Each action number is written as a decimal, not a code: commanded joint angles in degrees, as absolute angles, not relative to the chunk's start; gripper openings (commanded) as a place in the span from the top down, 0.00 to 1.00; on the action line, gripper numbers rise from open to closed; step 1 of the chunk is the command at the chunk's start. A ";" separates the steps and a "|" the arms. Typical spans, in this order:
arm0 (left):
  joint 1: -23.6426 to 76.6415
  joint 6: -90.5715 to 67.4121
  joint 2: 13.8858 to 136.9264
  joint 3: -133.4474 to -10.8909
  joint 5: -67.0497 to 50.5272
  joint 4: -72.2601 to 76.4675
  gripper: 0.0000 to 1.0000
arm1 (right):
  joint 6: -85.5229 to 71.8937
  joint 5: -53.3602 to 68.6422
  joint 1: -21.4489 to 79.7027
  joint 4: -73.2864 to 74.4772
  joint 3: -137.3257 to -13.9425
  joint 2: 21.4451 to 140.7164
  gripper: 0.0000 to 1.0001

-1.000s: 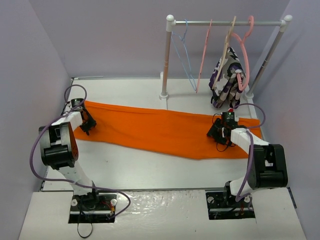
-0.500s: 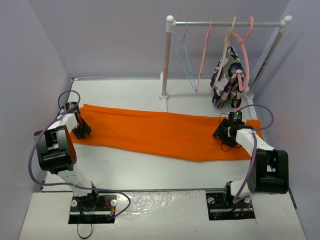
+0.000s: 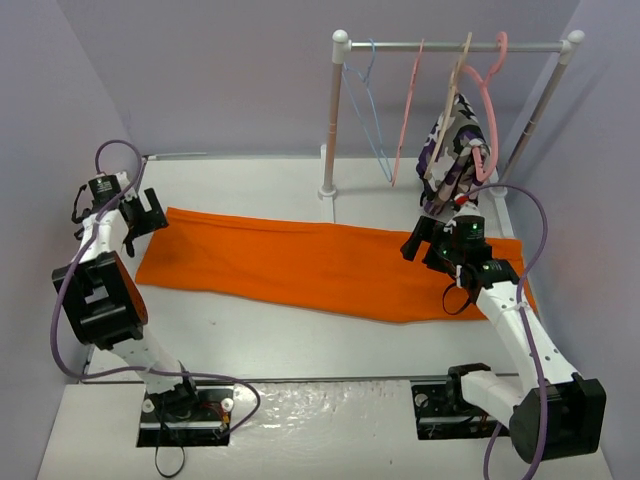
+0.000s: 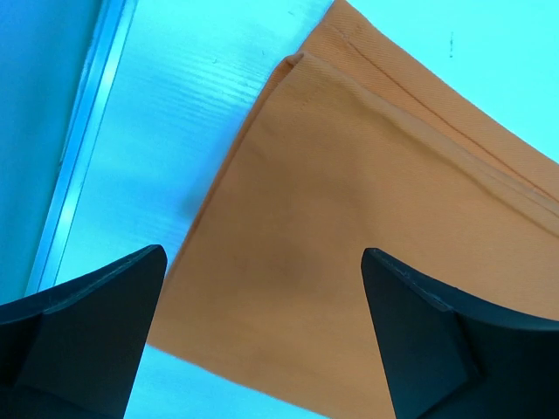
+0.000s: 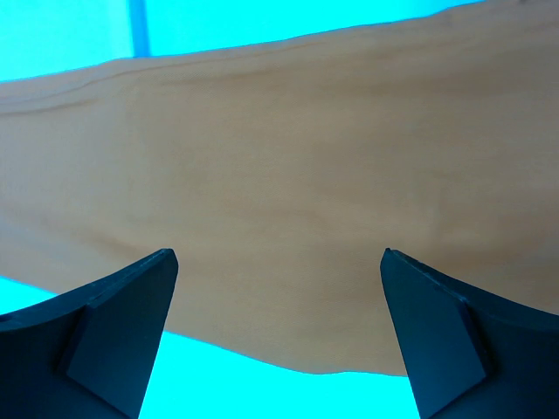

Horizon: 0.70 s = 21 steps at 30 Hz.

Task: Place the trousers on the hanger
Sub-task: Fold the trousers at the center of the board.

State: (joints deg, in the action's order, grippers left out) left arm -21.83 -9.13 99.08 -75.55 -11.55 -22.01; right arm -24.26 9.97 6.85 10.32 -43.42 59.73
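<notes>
The orange trousers [image 3: 320, 262] lie flat and stretched out across the table, from left to right. My left gripper [image 3: 146, 212] hovers open above their left end, holding nothing. The left wrist view shows that end of the trousers [image 4: 349, 218] below the wide-apart fingers of the left gripper [image 4: 262, 253]. My right gripper [image 3: 424, 243] hangs open over the right part of the trousers. In its wrist view the cloth [image 5: 279, 175] and its near edge lie under the spread right gripper [image 5: 279, 253]. The light-blue hanger [image 3: 368, 112] hangs at the left end of the rack, apart from both grippers.
A white rack [image 3: 455, 45] stands at the back right. It carries a pink hanger [image 3: 408, 110], a beige hanger [image 3: 450, 100] and another pink hanger [image 3: 488, 110] with a purple-white-black patterned garment [image 3: 455, 150]. The rack's left post [image 3: 332, 120] stands just behind the trousers. Walls close in on both sides.
Both grippers have opened, let go of the ends of the trousers and risen off the cloth. The trousers now lie flat and a little further stretched.
</notes>
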 commanded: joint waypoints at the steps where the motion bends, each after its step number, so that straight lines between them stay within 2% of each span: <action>1: -23.17 -0.92 104.91 -80.55 -20.93 -19.42 0.03 | -21.23 13.90 8.14 7.34 -40.23 56.85 0.00; 10: -23.12 7.06 113.86 -87.12 -20.74 -23.51 0.03 | -19.68 18.57 8.35 6.07 -38.34 56.98 0.00; 21: -22.40 8.76 115.01 -82.59 -20.13 -23.18 0.03 | -19.34 19.60 8.35 3.74 -38.13 58.51 0.00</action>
